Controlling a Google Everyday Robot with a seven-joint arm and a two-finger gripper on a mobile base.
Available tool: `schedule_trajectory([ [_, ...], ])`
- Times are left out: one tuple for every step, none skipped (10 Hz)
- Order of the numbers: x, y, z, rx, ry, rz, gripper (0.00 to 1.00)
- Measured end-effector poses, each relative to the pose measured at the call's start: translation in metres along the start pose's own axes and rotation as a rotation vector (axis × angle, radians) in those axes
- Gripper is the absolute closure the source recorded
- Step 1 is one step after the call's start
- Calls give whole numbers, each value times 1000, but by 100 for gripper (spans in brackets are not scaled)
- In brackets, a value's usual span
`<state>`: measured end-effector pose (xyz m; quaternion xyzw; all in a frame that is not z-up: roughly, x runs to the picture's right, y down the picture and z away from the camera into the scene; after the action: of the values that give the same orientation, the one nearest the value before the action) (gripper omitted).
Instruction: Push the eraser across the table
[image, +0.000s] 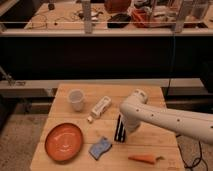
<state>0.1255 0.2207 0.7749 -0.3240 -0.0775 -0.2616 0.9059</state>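
Observation:
The eraser (119, 128) is a slim black block lying lengthwise near the middle of the light wooden table (65, 94). My white arm reaches in from the right. The gripper (128, 128) hangs down right beside the eraser's right side, still well above the table. The arm's body hides most of the gripper.
A white cup (76, 99) stands at the back left. A white oblong block (101, 106) lies behind the eraser. An orange plate (63, 142) sits front left, a blue wavy sponge (101, 147) in front of the eraser, a carrot (144, 159) front right.

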Motion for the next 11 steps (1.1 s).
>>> schedule_trajectory([
  [0, -2, 1, 0, -2, 0, 100],
  [1, -3, 3, -1, -5, 1, 100],
  [0, -4, 5, -1, -6, -4, 100],
  [-5, -7, 6, -1, -9, -10, 100],
  [-10, -11, 8, -1, -14, -18, 100],
  [-13, -12, 10, -6, -15, -22, 100],
  [-14, -12, 11, -7, -16, -25, 100],
  [-15, -14, 13, -7, -17, -30, 100],
  [-18, -15, 14, -7, -16, -39, 100],
  [-22, -17, 15, -7, -20, -44, 100],
  [-26, -17, 17, -7, -22, -49, 100],
])
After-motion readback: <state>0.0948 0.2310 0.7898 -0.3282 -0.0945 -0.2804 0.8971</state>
